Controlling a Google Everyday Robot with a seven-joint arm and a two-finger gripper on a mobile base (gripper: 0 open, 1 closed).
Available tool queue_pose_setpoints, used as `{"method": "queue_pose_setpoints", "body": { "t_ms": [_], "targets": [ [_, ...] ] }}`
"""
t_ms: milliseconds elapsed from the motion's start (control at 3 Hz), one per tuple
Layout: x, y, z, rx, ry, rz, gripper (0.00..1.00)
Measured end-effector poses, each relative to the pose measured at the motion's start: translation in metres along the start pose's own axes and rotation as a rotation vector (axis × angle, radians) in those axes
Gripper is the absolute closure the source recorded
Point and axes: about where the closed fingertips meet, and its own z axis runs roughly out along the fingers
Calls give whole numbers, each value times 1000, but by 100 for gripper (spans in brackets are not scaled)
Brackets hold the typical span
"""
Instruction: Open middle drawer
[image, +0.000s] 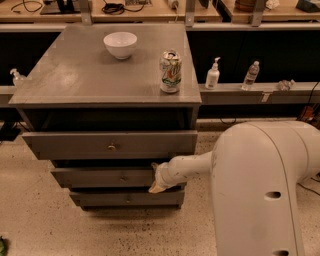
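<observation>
Cabinet top (75, 75), bowl (120, 44), likely can (170, 71), gripper (156, 187) below

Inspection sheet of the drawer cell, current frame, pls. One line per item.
Surface: grey cabinet top, flat, carries two items.
Job's things: middle drawer, front a little forward of the bottom drawer; top drawer projects furthest.
Clutter: white bowl at the back of the top; drink can upright near its right edge.
Grippers: pincer at the right end of the middle drawer's front, away from the centre knob.
Cables: black cable on the back bench; thin cable at far right.
Surroundings: pump bottle and water bottle on the low shelf behind; speckled floor.
</observation>
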Motion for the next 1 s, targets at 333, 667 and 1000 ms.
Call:
{"method": "queue_pose_setpoints", "body": {
  "t_ms": [333,667,1000],
  "targets": [
    [0,0,0,0,0,0,30],
    [0,0,0,0,0,0,16],
    [-6,19,-8,-25,-48,6,0]
  ]
}}
